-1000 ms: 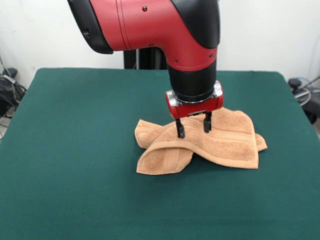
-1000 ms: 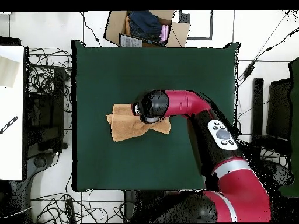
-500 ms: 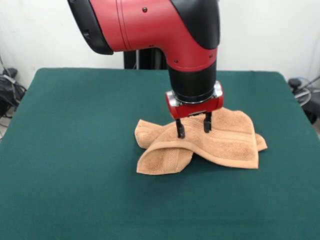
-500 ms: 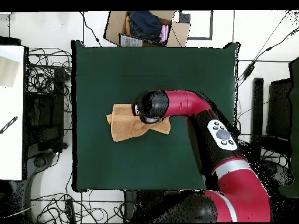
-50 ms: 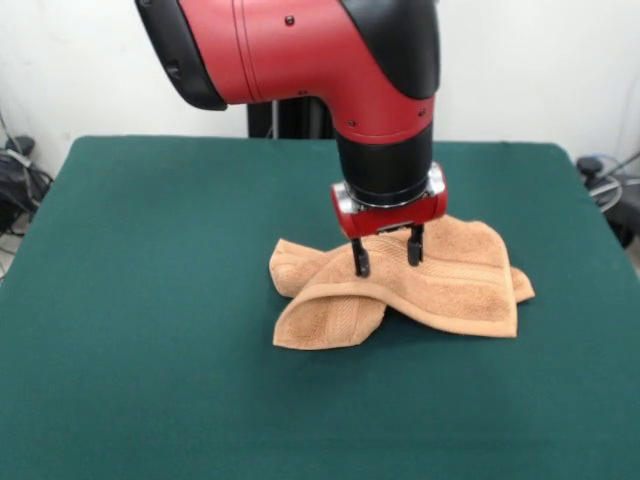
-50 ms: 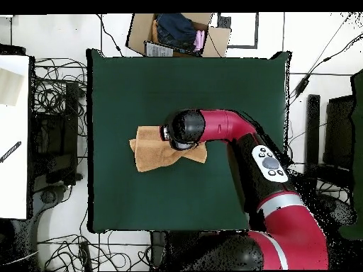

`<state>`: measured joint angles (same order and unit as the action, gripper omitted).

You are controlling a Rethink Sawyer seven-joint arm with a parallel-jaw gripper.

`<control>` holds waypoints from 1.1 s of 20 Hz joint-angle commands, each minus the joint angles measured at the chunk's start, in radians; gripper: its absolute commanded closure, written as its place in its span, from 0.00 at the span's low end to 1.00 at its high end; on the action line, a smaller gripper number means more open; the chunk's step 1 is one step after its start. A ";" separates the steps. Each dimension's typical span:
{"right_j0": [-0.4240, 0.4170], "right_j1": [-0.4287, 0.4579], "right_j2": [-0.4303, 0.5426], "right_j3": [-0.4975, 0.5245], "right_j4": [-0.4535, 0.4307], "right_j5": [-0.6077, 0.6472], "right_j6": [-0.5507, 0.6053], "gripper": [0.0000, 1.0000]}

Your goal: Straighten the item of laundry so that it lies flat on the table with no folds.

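A: The worktop [image 5: 150,300]?
B: Dark green cloth; white wall behind; cables on the floor.
A: And the jaws [image 5: 387,255]?
B: Parted, tips just above the rumpled, folded towel [image 5: 460,285] mid-worktop; nothing gripped.

The dark green table [image 5: 150,250] carries only a rumpled, folded orange-tan towel [image 5: 460,285].

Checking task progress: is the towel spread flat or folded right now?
Folded. The towel lies bunched on the table, one flap doubled over at its front corner, under the open hand.
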<state>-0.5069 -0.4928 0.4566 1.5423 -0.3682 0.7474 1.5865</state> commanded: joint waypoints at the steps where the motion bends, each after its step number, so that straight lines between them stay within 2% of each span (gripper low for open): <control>1: -0.019 0.000 0.030 -0.018 -0.084 -0.055 -0.101 0.00; 22: -0.052 -0.016 0.044 -0.014 -0.084 -0.034 -0.131 0.00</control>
<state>-0.5433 -0.4959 0.4567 1.5424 -0.3682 0.7474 1.5865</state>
